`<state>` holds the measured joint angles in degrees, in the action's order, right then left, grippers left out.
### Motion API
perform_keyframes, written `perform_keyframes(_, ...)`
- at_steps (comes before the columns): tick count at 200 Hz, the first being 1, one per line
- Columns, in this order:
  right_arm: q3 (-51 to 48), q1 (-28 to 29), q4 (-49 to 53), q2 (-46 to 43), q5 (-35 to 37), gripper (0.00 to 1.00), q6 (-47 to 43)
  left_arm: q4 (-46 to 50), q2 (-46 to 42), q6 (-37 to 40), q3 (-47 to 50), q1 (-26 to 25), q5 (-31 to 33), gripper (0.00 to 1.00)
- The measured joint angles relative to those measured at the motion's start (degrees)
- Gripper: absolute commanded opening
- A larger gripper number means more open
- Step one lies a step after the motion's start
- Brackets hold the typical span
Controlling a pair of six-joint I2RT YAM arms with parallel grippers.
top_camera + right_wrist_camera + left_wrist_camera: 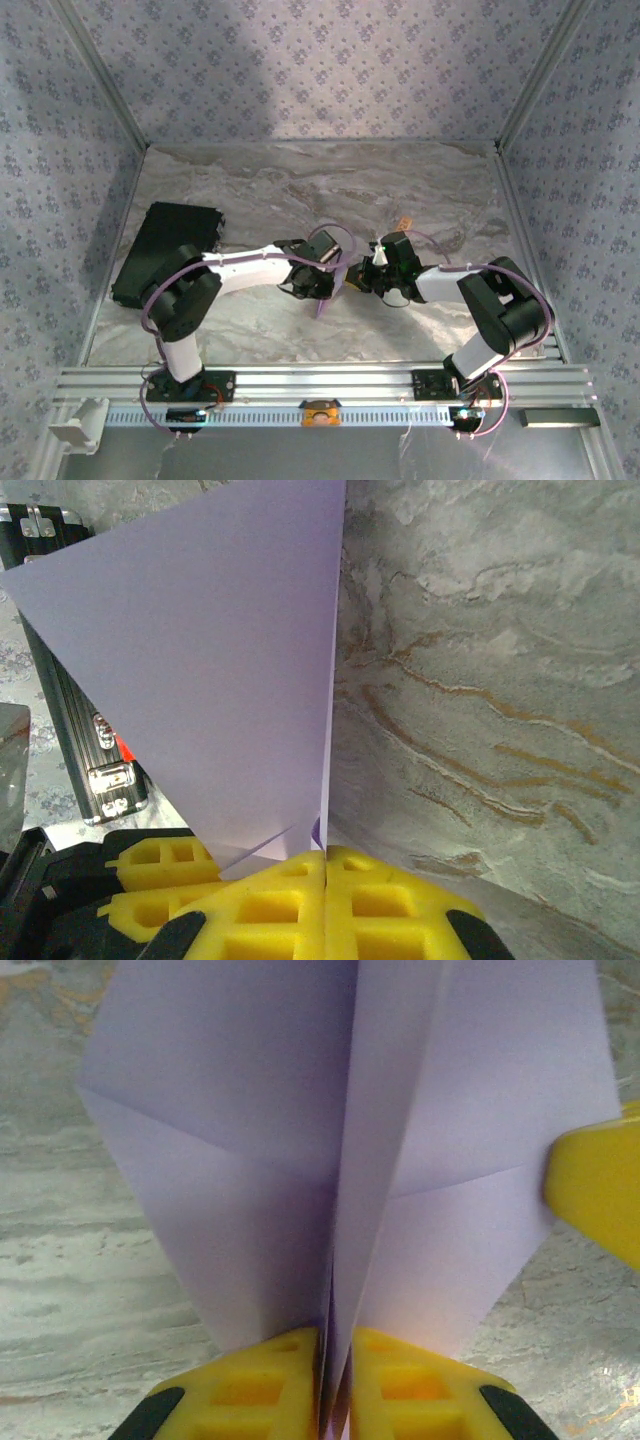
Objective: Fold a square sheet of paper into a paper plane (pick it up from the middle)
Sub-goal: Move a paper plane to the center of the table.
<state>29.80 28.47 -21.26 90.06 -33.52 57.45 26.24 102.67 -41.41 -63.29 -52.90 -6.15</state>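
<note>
Pinching the paper plane at its centre crease, the left pincer is squeezed onto it; the right pincer, pressed together, clamps its edge.

My right hand: yellow fingers pressed together, pinching the paper's bottom corner.
Paper plane: pale lavender, standing up from my grip and widening upward, with a straight right edge.
Counter: grey marble with tan veins.
Black case: behind the paper on the left, metal latches showing.
</note>
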Motion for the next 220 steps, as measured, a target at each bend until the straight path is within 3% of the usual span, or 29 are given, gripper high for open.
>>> perform_keyframes(142, 0.0, -0.1, 0.5, -0.1, 0.0, 0.1, 0.0, 1.1, 1.7, 0.0, -0.7, -0.3, 1.1, 0.15)
perform_keyframes(184, 0.0, -0.3, 1.6, -0.1, 0.0, 0.12, -0.2, 1.2, 1.7, 0.0, -0.7, -0.4, 1.1, 0.08)
perform_keyframes(220, 0.0, -0.8, 3.8, -1.2, 0.1, 0.22, -1.4, 1.8, 1.7, 0.0, -1.1, -0.8, 2.0, 0.06)
